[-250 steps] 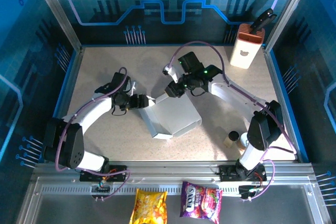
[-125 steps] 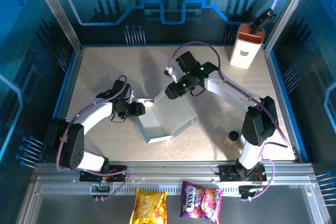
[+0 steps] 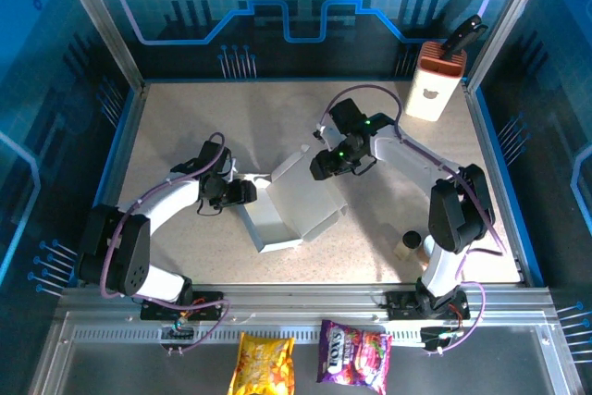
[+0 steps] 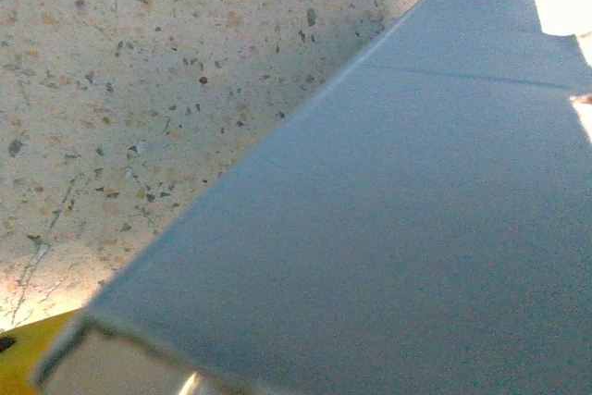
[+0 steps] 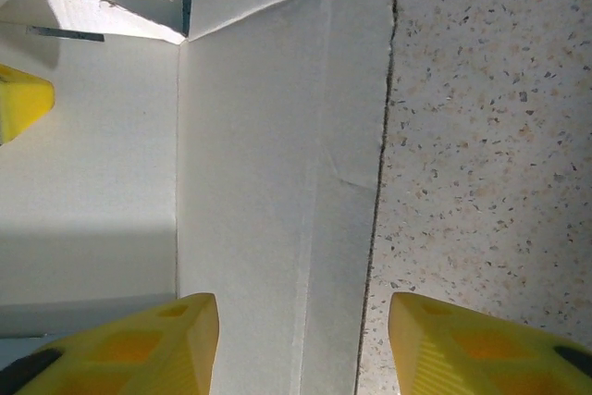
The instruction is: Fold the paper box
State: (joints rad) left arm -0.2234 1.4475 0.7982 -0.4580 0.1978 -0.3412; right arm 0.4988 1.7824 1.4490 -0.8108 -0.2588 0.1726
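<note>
Right gripper (image 5: 301,344): the jaws stand apart with nothing clamped. The left yellow finger (image 5: 139,344) hangs over the white inner face of the box (image 5: 259,182). The right finger (image 5: 481,353) hangs over the bare table (image 5: 499,136). The box's outer edge runs between the two fingers, below them. A small yellow tip (image 5: 18,99) shows against the box's far-left panel.

From above, the right gripper (image 3: 322,166) sits at the box's (image 3: 296,205) far right corner, its arm reaching in from the right.

Left gripper (image 3: 248,193): it is at the box's left wall, but I cannot tell whether its jaws are apart or closed on the card. In its own camera, the box's grey outer panel (image 4: 388,210) runs slantwise close to the lens, with one yellow finger (image 4: 17,347) showing at the lower left corner under the panel's end.

The box lies mid-table between the two grippers, partly folded, with low walls on its near side and a flap (image 3: 289,166) angled up at the far left.

At the far right corner stands a white-and-orange container (image 3: 431,90) with a black tool (image 3: 462,36) in it. Two small cups (image 3: 407,245) sit near the right arm's base. Two snack packets, one yellow (image 3: 262,363) and one purple (image 3: 353,351), lie in front of the table edge
</note>
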